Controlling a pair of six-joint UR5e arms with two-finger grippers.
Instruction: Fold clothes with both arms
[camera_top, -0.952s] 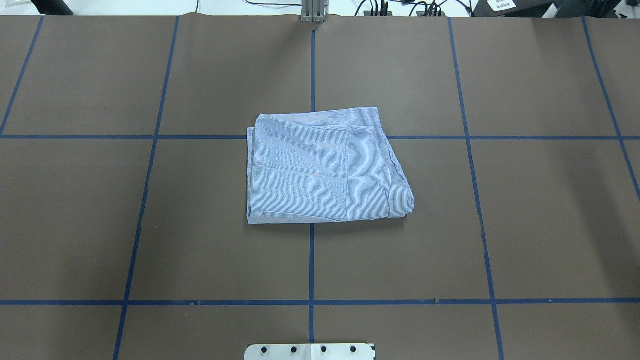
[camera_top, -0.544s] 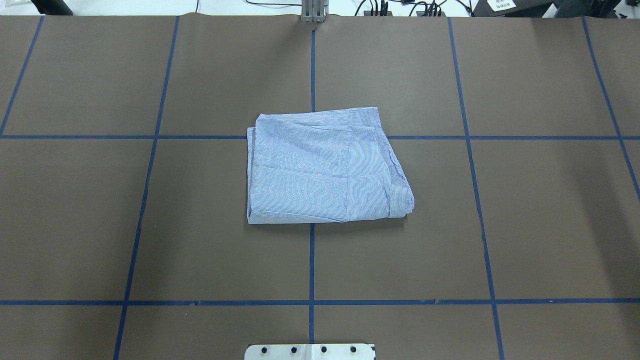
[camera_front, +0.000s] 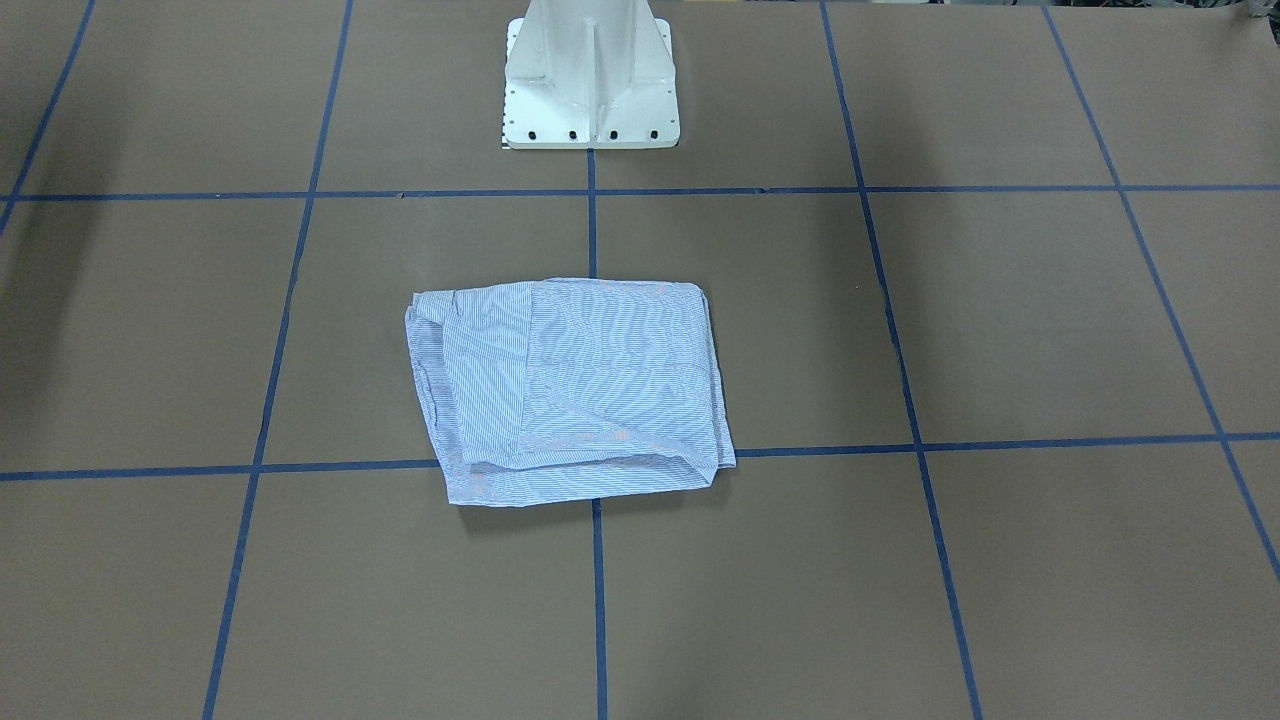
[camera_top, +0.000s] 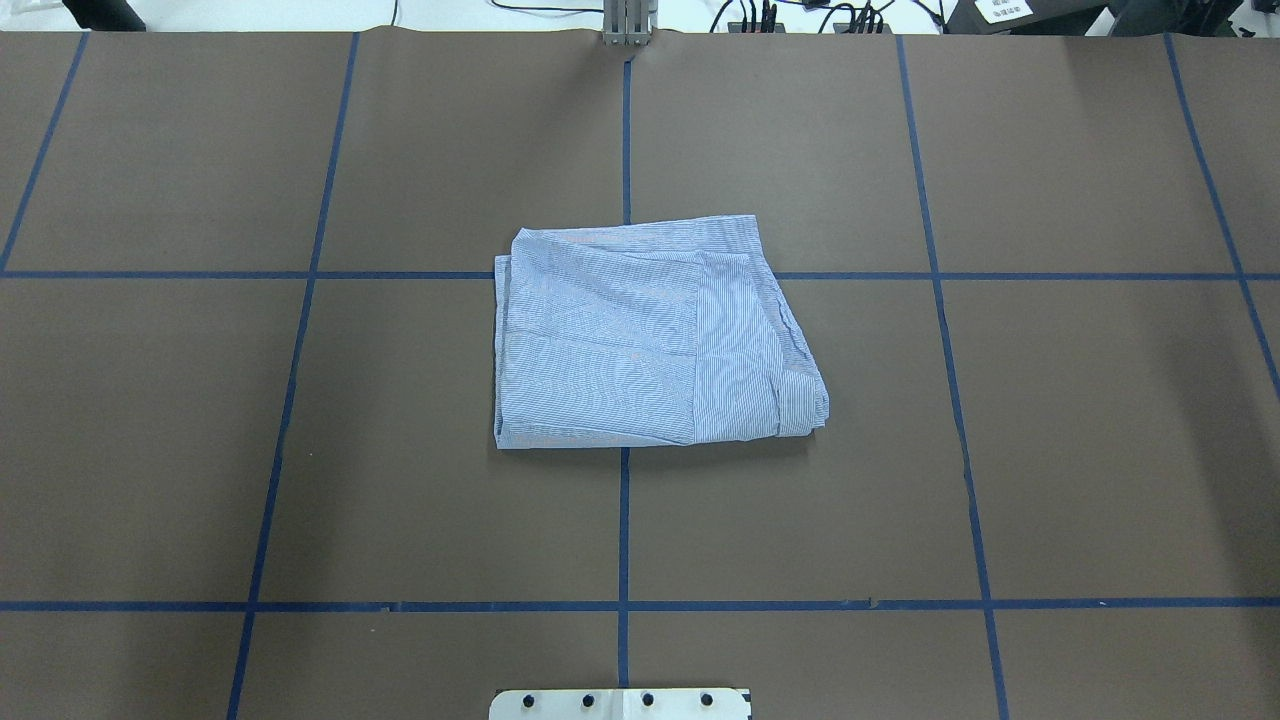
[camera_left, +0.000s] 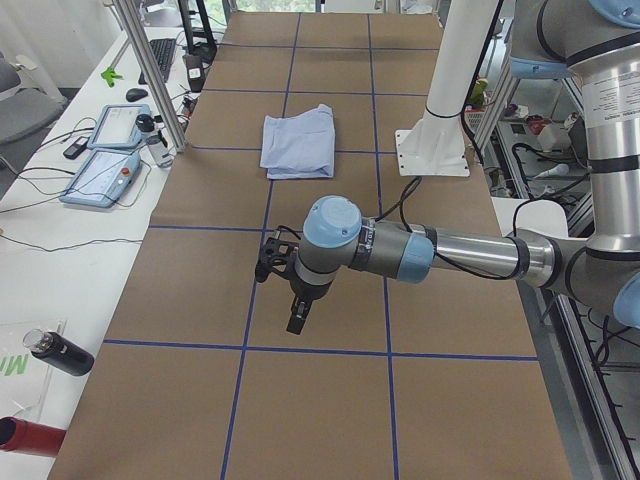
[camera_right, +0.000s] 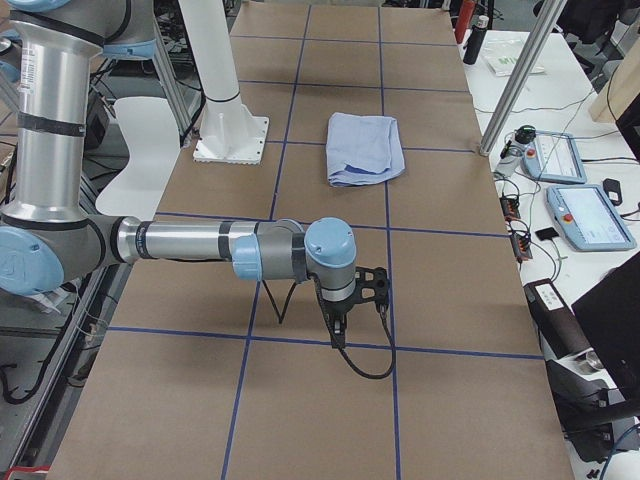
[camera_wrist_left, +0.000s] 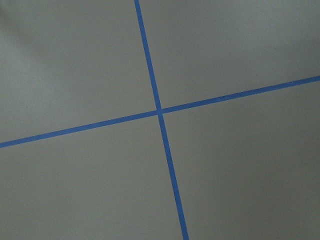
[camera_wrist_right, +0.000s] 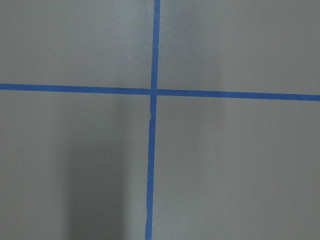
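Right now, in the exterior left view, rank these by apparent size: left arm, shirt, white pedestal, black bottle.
1. left arm, nearest the camera, which inflates it
2. white pedestal
3. shirt
4. black bottle, though nearer than the shirt

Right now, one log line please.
light blue-and-white striped shirt folded on brown table | grey left arm, grey right arm away from it

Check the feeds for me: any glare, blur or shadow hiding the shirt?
Overhead exterior: the shirt is sharp and evenly lit, with moiré ripples on its stripes, no glare. Exterior front-facing: same moiré, a thin shadow under its lower edge. Right wrist-mounted: a soft dark shadow lies on the table, no shirt in view.
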